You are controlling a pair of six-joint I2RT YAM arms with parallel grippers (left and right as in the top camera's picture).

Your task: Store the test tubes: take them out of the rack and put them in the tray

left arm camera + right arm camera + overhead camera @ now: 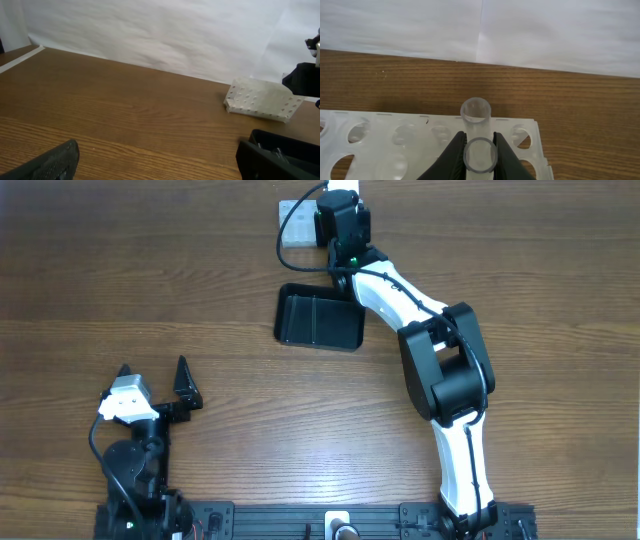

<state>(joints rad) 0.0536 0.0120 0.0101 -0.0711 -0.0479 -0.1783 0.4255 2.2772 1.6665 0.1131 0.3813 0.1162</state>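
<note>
One test tube upright in rack, clenched in right tool; left tool released, well apart.

Wooden table bears rack and black tray.

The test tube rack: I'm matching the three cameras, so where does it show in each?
Top view: the rack lies near the top edge, centre, beyond the tray.
Left wrist view: the rack stands beyond the tray.
Right wrist view: the rack lies under the right gripper, which clamps a test tube.
Shared landmark: the right arm, ending at the rack.
</note>
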